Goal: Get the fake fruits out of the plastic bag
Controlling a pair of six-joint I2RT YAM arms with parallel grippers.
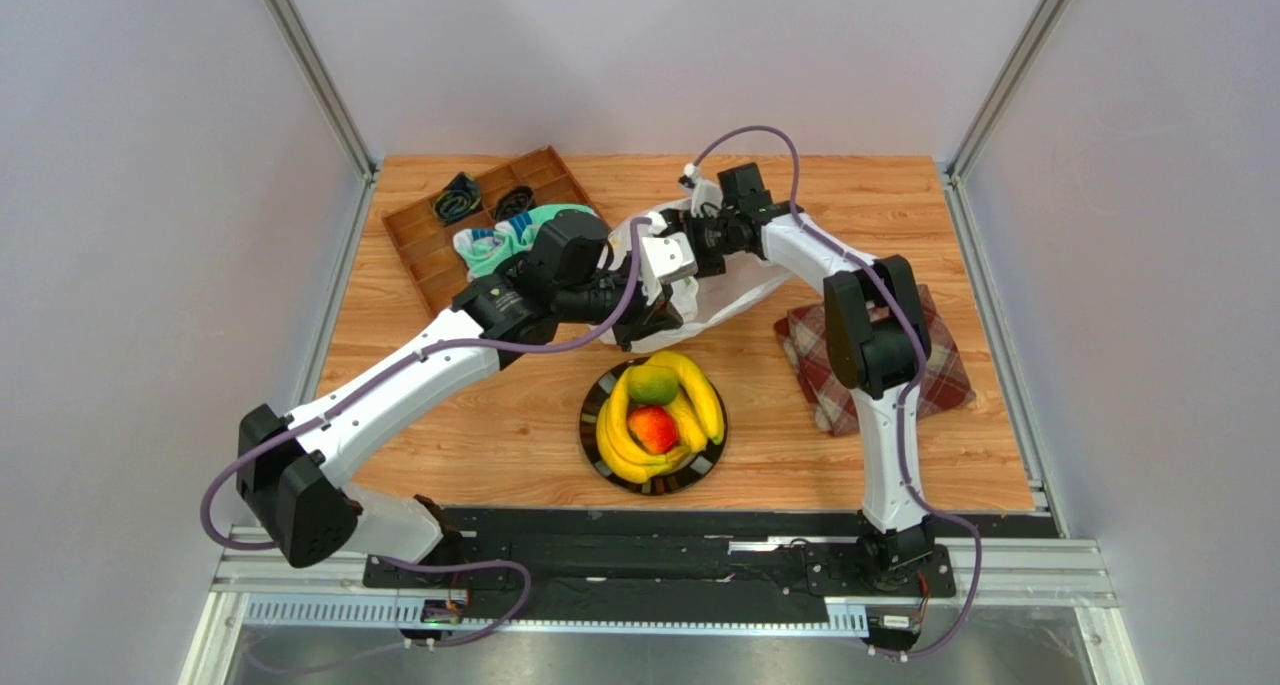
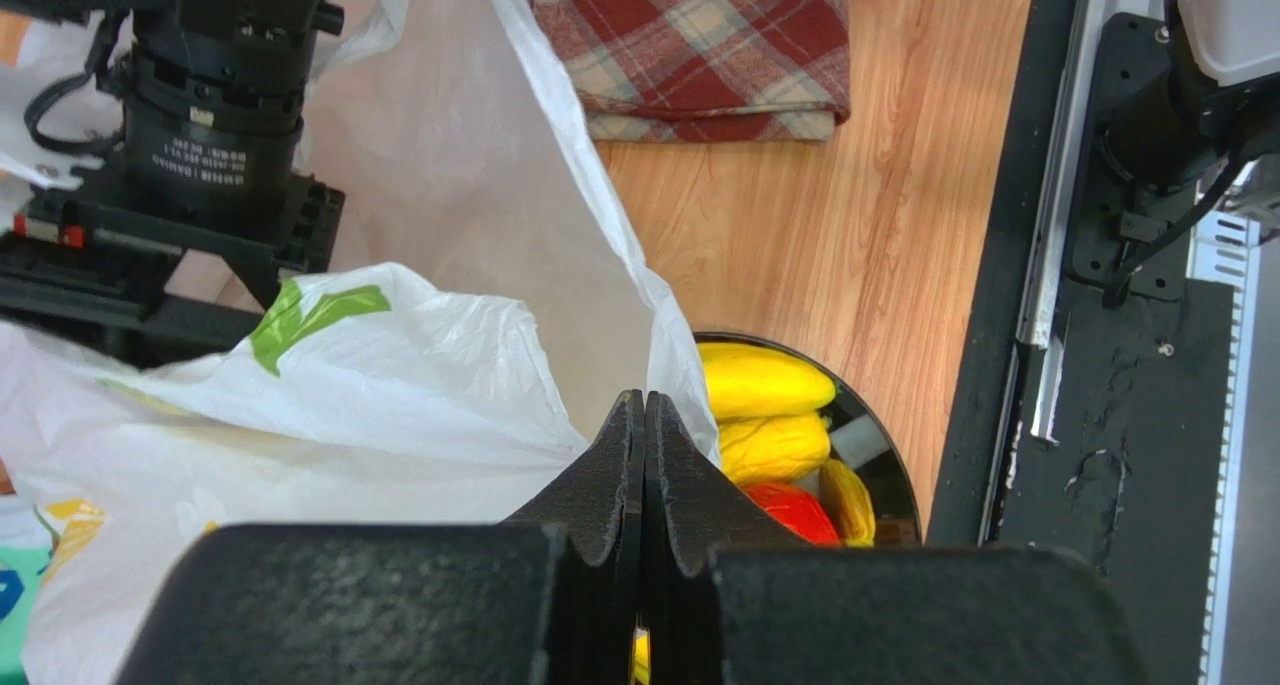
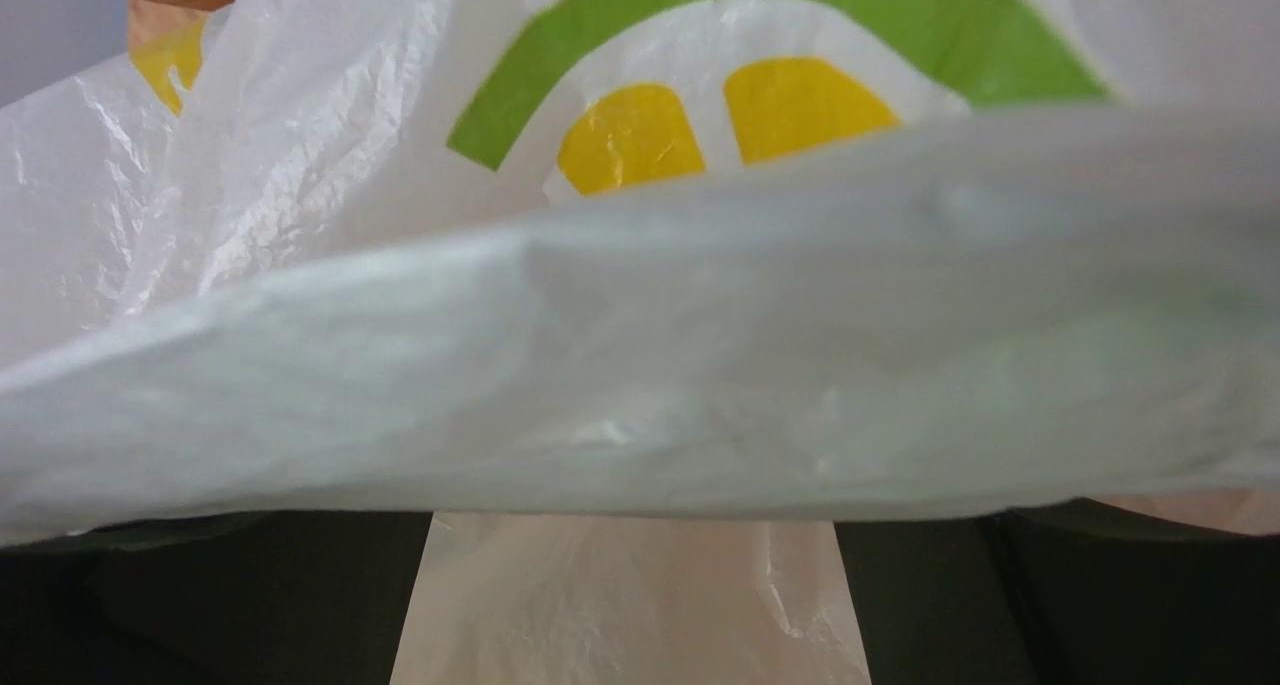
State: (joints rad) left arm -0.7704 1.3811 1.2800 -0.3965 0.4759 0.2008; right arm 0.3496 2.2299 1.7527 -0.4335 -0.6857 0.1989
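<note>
Surface [image 1: 526,415], wood-grain, 3 containers on it

- Black plate [image 1: 711,465], near middle, just in front of the bag. It holds the fake fruits [image 1: 661,415]: yellow bananas [image 1: 694,393] curved round the rim, 1 green round one [image 1: 651,384] at the far side, 1 red one [image 1: 654,427] in the middle. All lie out of the bag.
- Plastic bag [image 1: 736,288], white and translucent with green and yellow prints, slumped behind the plate between the 2 wrists. The film hides its inside, so we cannot tell whether it holds any fruit.
- Brown tray [image 1: 425,253], far left corner, with divided compartments. 2 dark cable coils [image 1: 458,201] sit in the rear ones and a teal-and-white cloth [image 1: 504,243] lies over the near end.

Red plaid cloth [image 1: 947,370], folded, lies right of the bag.

Left claw [image 2: 645,415]: fingers pressed fully together, a ridge of bag film running into the tips, pinched there above the plate's far edge.

Right claw [image 3: 631,528]: fingers [image 3: 211,595] spread wide, pushed in at the bag's far side. Loose film drapes across and between them, and we see nothing gripped
</note>
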